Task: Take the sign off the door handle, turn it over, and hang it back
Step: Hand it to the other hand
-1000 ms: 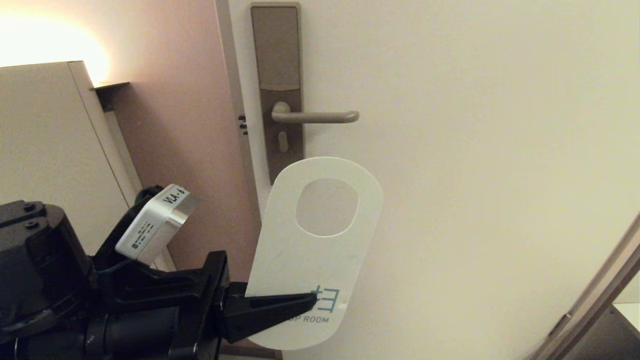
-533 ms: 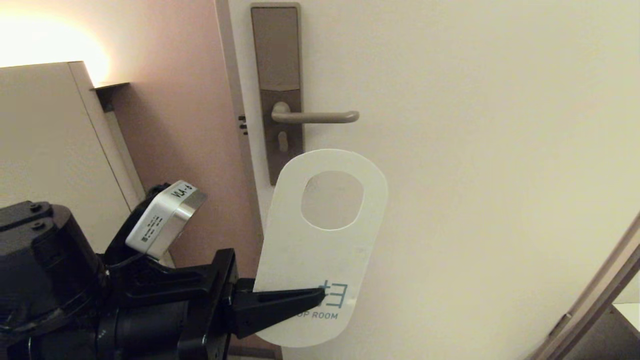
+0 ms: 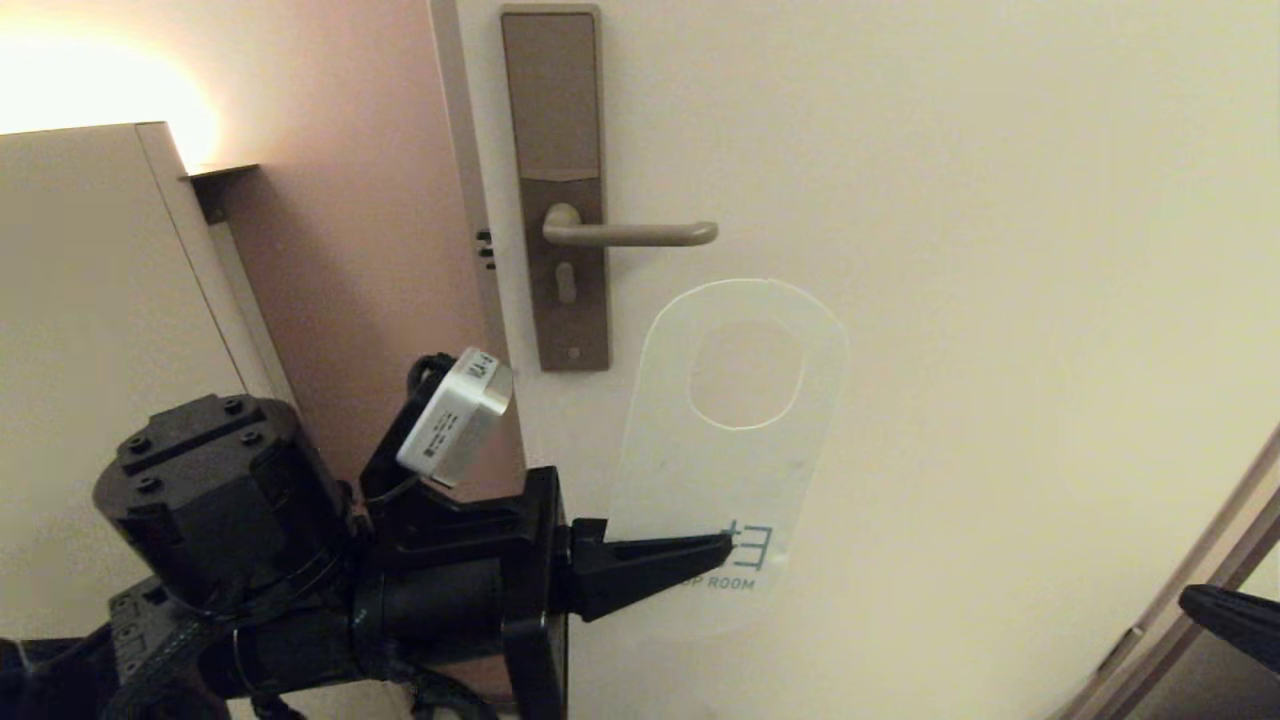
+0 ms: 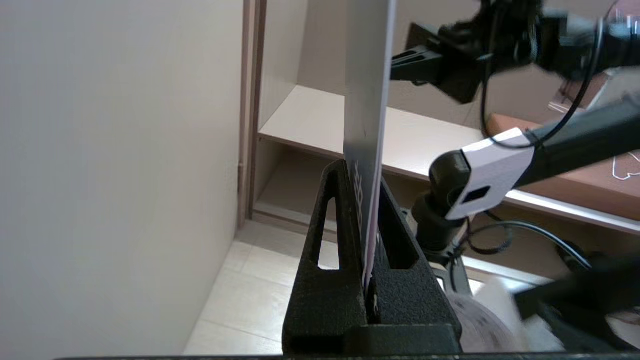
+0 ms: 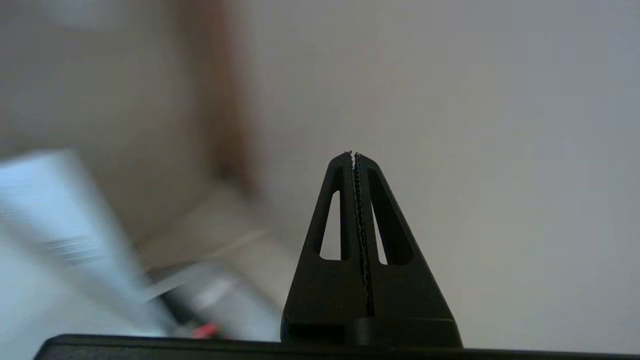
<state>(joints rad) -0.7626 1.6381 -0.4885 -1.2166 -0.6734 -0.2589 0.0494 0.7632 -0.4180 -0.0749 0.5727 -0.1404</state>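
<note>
Head view. The left end effector (image 3: pixel 725 548), lower centre, is clamped on the bottom edge of the sign (image 3: pixel 722 455), white face outward, held below and right of the door handle (image 3: pixel 630 234), off it. The right end effector (image 3: pixel 1195 598), fingers pressed together and empty, shows at lower right. Risk: held only by its edge, the thin sign may pivot or slip during the flip.

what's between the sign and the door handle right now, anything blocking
Nothing visible. The sign, pinched at its lower end by the left gripper, sits below and right of the handle, with only bare door between them.
</note>
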